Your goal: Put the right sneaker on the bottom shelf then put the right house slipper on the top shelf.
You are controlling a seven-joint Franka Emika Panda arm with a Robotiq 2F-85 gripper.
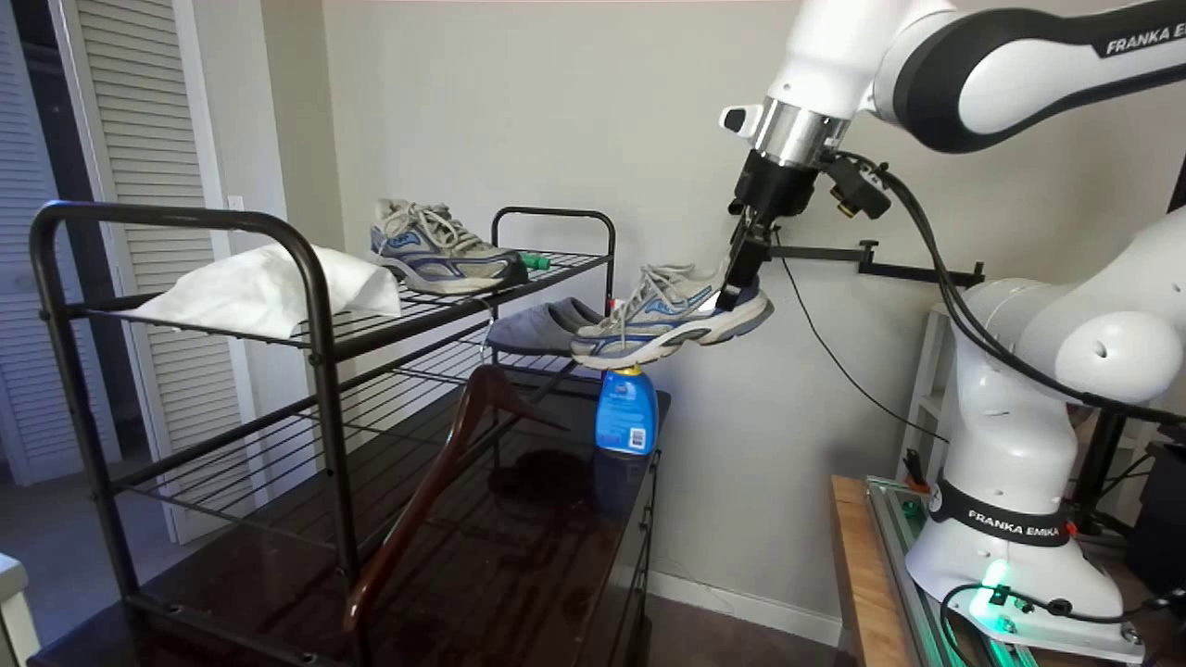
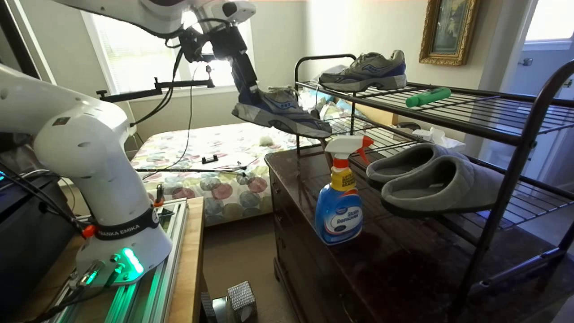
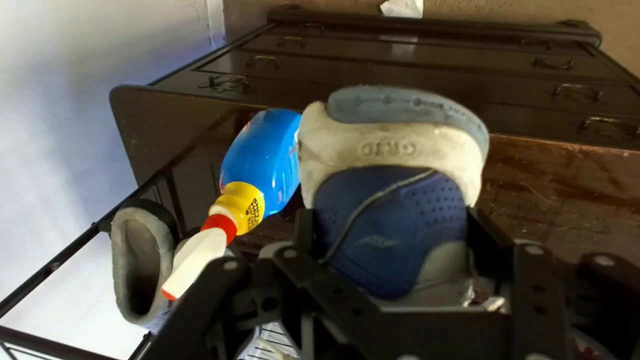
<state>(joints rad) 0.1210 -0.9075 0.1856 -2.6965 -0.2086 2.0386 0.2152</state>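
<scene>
The gripper [image 3: 392, 227] is clamped on the heel of the sneaker [image 1: 662, 320], the jaws standing well apart, one against each side. The sneaker hangs in the air near the rack [image 1: 332, 417], toe towards it, its twin [image 2: 367, 73] on the top shelf [image 1: 417, 325].

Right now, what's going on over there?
The gripper has a grey sneaker pinched at the heel, held up near the black rack. Its matching sneaker rests on the top shelf, and both slippers are on the bottom shelf. The blue spray bottle stands upright on the dresser. Neither placement is done yet.
</scene>
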